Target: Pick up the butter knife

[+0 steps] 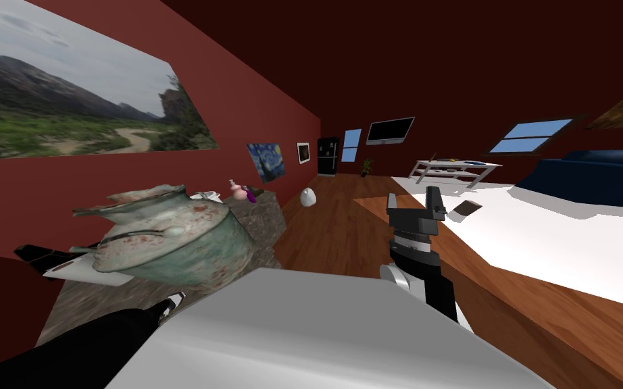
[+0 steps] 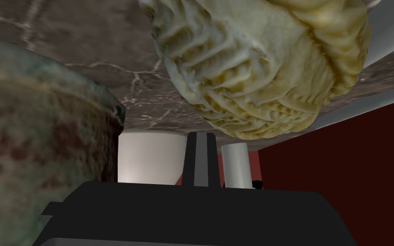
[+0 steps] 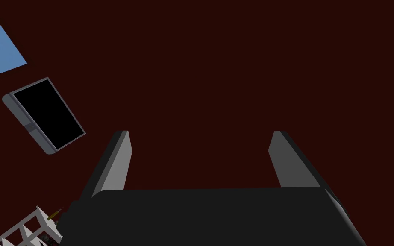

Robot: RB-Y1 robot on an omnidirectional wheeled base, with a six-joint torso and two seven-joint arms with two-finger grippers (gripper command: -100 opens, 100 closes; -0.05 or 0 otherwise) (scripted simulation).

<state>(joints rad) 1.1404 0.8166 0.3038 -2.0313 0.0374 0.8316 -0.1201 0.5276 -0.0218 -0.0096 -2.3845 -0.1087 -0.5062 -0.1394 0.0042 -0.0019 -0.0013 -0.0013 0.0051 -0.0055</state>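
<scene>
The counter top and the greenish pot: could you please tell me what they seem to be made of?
Counter top: likely dark marble-like stone, going by its pale branching veins. Greenish pot: perhaps weathered ceramic or aged metal; matte, mottled with rust-red blotches.

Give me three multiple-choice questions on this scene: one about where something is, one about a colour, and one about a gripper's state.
1. Where does the green pot stand?
A. on the marble top
B. on a chair
C. on a shelf

2. What colour is the wall behind the pot?
A. blue
B. white
C. red

3. How are the fingers of the right gripper?
A. shut with nothing between them
B. open
C. shut on a knife

Answers:
1 A: in the head view the pot rests on the veined marble top beside the wall.
2 C: the wall behind it is dark red.
3 B: in the right wrist view the two fingers stand wide apart with nothing between them.
</scene>
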